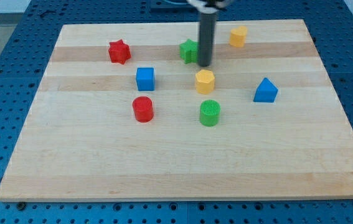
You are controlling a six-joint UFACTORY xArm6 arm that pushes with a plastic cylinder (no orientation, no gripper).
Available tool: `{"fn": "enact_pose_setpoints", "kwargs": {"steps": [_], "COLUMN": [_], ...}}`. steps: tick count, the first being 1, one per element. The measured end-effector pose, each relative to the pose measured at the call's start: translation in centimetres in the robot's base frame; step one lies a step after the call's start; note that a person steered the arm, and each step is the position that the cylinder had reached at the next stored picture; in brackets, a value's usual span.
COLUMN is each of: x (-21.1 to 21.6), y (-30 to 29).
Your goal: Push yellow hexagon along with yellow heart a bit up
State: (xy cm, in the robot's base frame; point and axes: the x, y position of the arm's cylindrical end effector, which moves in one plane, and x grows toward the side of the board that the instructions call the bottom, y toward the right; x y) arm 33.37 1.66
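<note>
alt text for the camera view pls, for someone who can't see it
My tip rests on a wooden board, just above a yellow hexagon block and beside a green star block. A second yellow block sits toward the top right.

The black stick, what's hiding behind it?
Behind my rod sits a green star. Its left part shows; its right side is covered by the rod. My tip is just above the yellow hexagon. Nothing else shows behind it.
</note>
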Motion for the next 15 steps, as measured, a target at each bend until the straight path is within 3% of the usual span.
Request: {"fn": "enact_pose_setpoints", "kwargs": {"steps": [1,3,5,7,9,11,13,15], "x": [1.8,9.3,6.5,8.1,4.6,4.2,1.7,2.0], "y": [-4.2,-3.8,0.9,1.9,2.1,6.5,6.8,9.0]}}
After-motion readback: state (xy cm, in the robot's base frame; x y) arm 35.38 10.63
